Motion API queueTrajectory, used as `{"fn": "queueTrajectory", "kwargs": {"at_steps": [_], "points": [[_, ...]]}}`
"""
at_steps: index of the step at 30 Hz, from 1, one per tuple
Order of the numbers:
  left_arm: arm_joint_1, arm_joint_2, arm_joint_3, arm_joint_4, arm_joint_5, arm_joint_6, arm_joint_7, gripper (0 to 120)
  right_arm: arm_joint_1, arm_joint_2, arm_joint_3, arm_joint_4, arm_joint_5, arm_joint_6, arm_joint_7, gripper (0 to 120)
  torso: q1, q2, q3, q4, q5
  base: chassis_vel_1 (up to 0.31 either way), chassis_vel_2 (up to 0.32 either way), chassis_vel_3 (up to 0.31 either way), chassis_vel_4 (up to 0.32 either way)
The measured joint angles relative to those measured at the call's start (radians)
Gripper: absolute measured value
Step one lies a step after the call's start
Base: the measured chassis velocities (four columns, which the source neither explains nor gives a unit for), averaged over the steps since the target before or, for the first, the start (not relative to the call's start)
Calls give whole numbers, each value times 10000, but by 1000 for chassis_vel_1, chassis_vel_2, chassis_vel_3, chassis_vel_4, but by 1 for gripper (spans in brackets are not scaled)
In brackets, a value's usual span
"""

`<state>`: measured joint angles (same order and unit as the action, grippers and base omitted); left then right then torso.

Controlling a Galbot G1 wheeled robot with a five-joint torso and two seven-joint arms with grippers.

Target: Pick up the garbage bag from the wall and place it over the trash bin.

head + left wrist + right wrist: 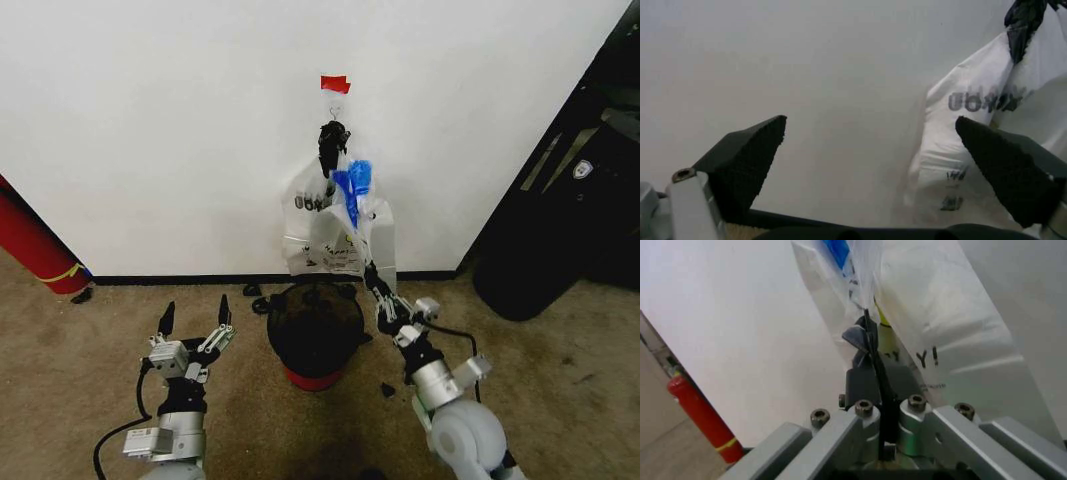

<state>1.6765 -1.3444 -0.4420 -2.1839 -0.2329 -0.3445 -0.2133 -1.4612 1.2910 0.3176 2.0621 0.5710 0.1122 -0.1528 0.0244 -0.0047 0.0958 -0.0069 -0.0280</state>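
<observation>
Garbage bag (335, 225) hangs lengthwise down the wall (180, 130) above trash bin (315, 330), right gripper (373, 278) clamped on its lower edge, left gripper (195, 318) spread apart

Brown carpet floor (80, 350). Trash bin (315, 330) stands on it near black baseboard. Small black scraps (386, 389) beside bin. Red cylinder (35, 250) at left.

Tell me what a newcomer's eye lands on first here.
The garbage bag hanging on the white wall under a strip of red tape, right above the trash bin. Next, the right claw shut on the bag's lower edge, while the left claw hovers open left of the bin.
</observation>
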Motion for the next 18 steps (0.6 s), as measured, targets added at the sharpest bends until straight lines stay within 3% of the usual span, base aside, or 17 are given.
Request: {"fn": "queueTrajectory", "kwargs": {"at_steps": [18], "points": [[-149, 358, 342, -334, -363, 263, 12, 100, -1664, 452, 322, 459, -1133, 1014, 144, 0, 1, 0, 0, 0, -1, 0, 0, 0, 0]]}}
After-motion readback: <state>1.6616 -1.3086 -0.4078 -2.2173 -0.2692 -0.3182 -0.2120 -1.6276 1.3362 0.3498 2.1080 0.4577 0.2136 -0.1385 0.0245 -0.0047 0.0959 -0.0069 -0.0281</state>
